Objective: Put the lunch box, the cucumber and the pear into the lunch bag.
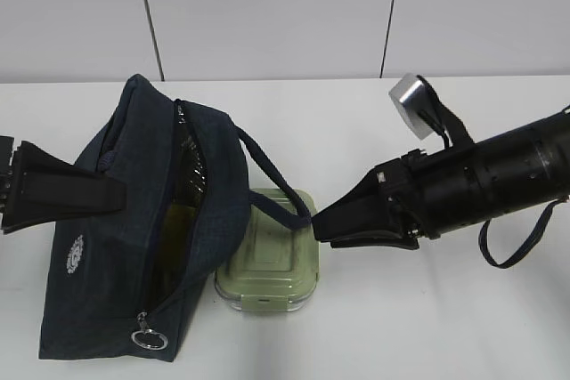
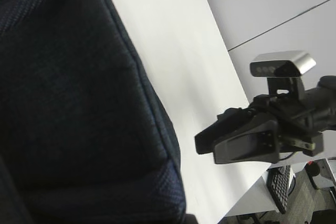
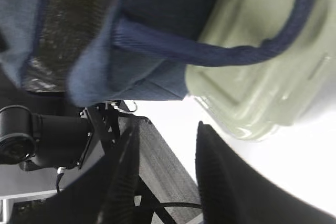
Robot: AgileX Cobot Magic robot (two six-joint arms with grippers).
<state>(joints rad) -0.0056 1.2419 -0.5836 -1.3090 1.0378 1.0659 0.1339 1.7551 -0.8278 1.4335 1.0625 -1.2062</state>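
Observation:
The navy lunch bag point(image 1: 98, 291) lies unzipped on the left of the white table, its opening facing up. Something dark olive-green point(image 1: 178, 220) shows inside; I cannot tell what it is. The lunch box point(image 1: 272, 273) with its sage-green lid stands on the table against the bag's right side, with a bag handle point(image 1: 276, 189) draped over it. My right gripper point(image 1: 319, 227) is partly open, just right of the box's far corner; the right wrist view shows the box point(image 3: 252, 87) ahead of the gripper point(image 3: 168, 127). My left gripper point(image 1: 123, 193) rests on the bag's left side. No cucumber or pear can be made out.
The zipper's ring pull point(image 1: 149, 339) hangs at the bag's near end. Bag fabric point(image 2: 68, 103) fills most of the left wrist view, with the right gripper point(image 2: 202, 145) beyond it. Bare table point(image 1: 427, 327) lies to the right. A cable loop point(image 1: 512, 238) hangs under the right arm.

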